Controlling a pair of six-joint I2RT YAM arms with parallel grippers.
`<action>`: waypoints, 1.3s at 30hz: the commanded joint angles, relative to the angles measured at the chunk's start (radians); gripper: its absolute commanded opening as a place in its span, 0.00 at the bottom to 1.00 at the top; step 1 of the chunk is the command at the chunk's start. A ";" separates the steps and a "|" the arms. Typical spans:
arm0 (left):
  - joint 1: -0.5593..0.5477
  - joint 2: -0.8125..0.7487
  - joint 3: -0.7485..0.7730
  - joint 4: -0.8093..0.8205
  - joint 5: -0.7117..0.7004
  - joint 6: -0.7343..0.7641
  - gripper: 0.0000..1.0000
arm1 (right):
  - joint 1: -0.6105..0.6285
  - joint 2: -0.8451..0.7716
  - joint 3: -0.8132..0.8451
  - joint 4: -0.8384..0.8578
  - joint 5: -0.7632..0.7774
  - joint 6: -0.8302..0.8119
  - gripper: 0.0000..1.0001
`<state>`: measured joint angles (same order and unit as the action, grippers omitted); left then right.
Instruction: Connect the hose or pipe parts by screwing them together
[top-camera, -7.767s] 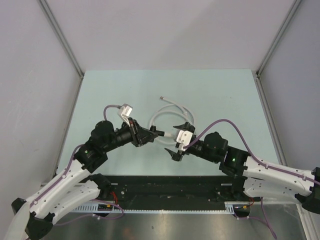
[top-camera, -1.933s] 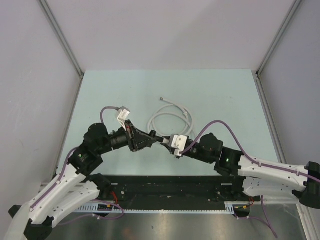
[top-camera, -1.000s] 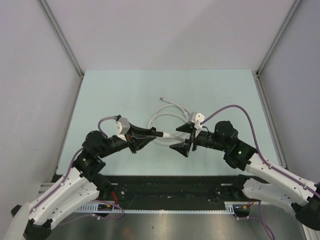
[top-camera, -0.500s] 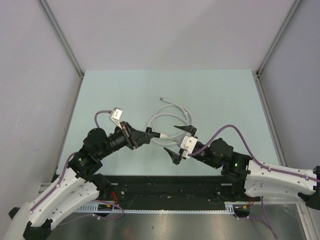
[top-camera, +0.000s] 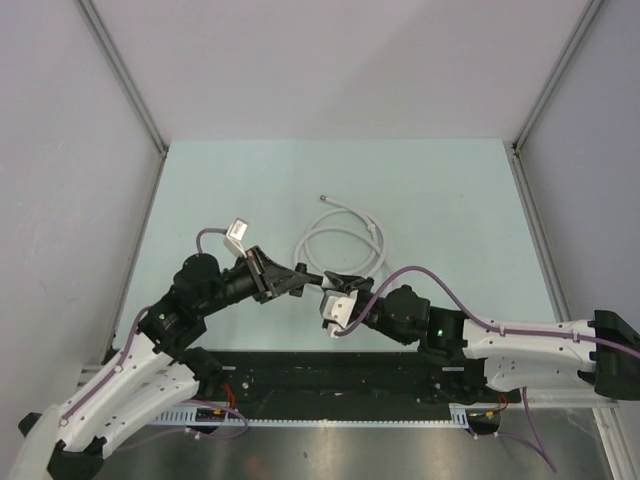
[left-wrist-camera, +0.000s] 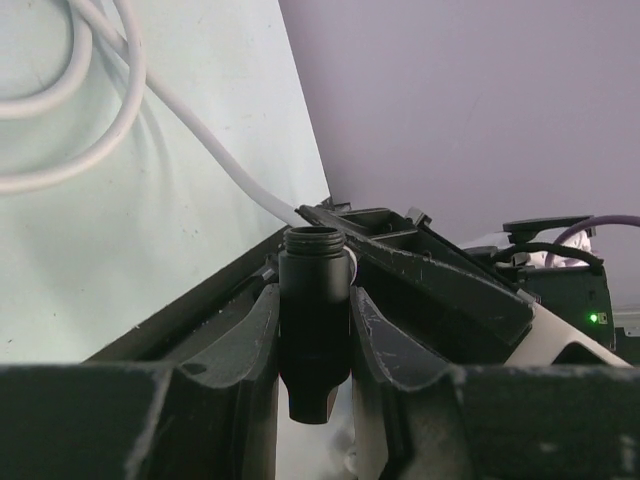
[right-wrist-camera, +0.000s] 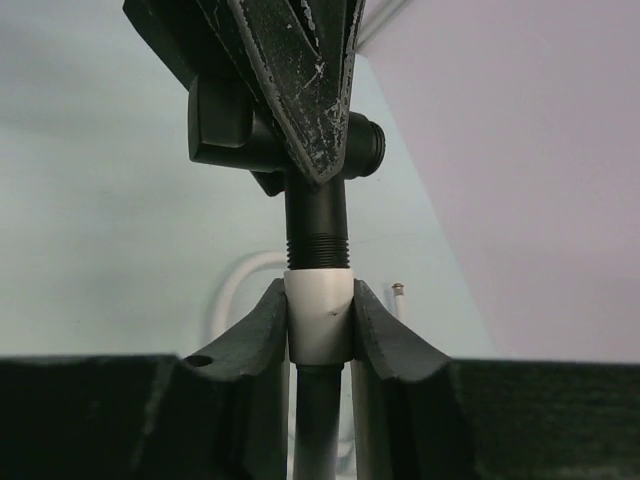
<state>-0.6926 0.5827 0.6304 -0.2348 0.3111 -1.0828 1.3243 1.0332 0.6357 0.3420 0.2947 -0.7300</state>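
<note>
Tightly, right end effector (right-wrist-camera: 320, 298) clamps white fitting (right-wrist-camera: 320, 335).

Dead centre, clamped upright between the dark fingers (left-wrist-camera: 250, 350) of the left gripper (left-wrist-camera: 313, 297): a black pipe fitting (left-wrist-camera: 314, 340), threaded ring at its twelve o'clock end, narrower stub at six. Just past its top, toward one o'clock, a sliver of white collar (left-wrist-camera: 352, 266). From behind the ring toward eleven o'clock, white tubing (left-wrist-camera: 215, 155) crossing the pale green table (left-wrist-camera: 150, 260) into loose loops in the far corner. At three o'clock, a black wedge finger (left-wrist-camera: 440, 275) of the right gripper (left-wrist-camera: 345, 250) reaching to the ring; further out, a green light (left-wrist-camera: 597, 318) and a purple cable (left-wrist-camera: 600, 222). Twelve to three o'clock, plain lilac wall (left-wrist-camera: 450, 100)
</note>
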 joint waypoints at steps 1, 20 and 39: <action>0.004 0.017 0.055 0.066 0.059 -0.049 0.00 | 0.019 0.022 0.002 0.132 -0.015 0.007 0.15; 0.005 0.018 -0.028 0.230 0.290 1.214 0.00 | -0.327 0.001 0.028 -0.041 -0.909 0.480 0.00; 0.005 0.006 -0.054 0.388 -0.019 0.893 0.00 | -0.399 -0.133 0.030 -0.178 -0.558 0.578 0.76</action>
<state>-0.6926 0.6361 0.5312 0.0433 0.6106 0.0639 0.8967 0.9924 0.6315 0.2012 -0.5606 -0.1207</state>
